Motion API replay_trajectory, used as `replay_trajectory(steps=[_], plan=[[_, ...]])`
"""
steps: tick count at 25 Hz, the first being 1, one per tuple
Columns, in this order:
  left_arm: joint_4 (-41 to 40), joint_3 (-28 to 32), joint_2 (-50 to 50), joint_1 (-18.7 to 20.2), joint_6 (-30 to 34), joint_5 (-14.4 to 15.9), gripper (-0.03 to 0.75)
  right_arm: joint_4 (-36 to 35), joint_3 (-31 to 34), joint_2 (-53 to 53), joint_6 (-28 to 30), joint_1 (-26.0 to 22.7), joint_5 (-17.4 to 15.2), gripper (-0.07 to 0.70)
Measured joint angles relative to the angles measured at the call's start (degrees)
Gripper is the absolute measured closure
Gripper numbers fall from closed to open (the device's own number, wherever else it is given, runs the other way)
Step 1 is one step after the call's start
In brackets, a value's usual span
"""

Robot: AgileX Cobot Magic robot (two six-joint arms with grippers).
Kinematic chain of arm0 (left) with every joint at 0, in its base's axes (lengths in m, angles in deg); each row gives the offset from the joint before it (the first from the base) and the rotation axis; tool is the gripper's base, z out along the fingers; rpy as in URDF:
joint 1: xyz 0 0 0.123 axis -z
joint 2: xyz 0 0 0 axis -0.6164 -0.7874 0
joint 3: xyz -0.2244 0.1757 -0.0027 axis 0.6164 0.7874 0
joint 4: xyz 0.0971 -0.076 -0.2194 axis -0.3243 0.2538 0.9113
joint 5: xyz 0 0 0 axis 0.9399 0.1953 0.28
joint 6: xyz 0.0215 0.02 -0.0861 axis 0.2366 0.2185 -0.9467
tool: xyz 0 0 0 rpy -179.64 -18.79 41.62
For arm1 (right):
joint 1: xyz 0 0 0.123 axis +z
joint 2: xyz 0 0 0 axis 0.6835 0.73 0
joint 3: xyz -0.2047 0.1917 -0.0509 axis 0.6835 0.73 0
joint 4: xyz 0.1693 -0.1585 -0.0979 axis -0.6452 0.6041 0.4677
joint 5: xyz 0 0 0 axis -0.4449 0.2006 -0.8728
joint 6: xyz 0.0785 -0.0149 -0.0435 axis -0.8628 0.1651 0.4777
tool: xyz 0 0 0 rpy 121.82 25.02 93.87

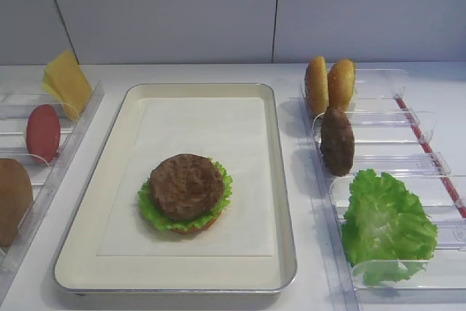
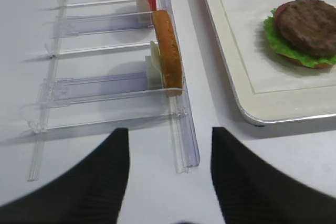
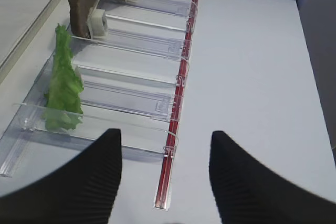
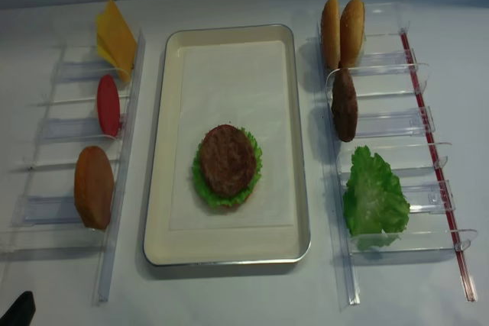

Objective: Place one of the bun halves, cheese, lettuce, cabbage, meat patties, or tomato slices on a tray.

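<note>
Here, both ribbed black grippers (image 3: pixel 165 174) (image 2: pixel 169 174) gape — grainy patty (image 1: pixel 186 186) tops ruffled lettuce (image 1: pixel 149 207).

My right gripper (image 3: pixel 165 174) hangs above the table with its two dark ribbed fingers (image 3: pixel 86 182) spread wide, nothing between them. My left gripper (image 2: pixel 165 174) matches it, fingers (image 2: pixel 84 182) parted, holding nothing.

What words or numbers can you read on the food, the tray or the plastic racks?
None. No words, numbers or signs show in any view: not on the tray, the clear racks, the red strip, the cheese or the buns.
</note>
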Motion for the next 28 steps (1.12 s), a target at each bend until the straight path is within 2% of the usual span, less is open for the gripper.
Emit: replay_trajectory(steps=[10, 28], plan=[[0.0, 0.0, 0.0, 0.0, 0.0, 0.0, 0.365, 0.0, 0.0, 0.0, 0.0, -0.1, 0.0, 0.238], [0.0, 0.0, 0.0, 0.0, 0.0, 0.0, 0.365, 0.0, 0.0, 0.0, 0.0, -0.1, 0.0, 0.350]])
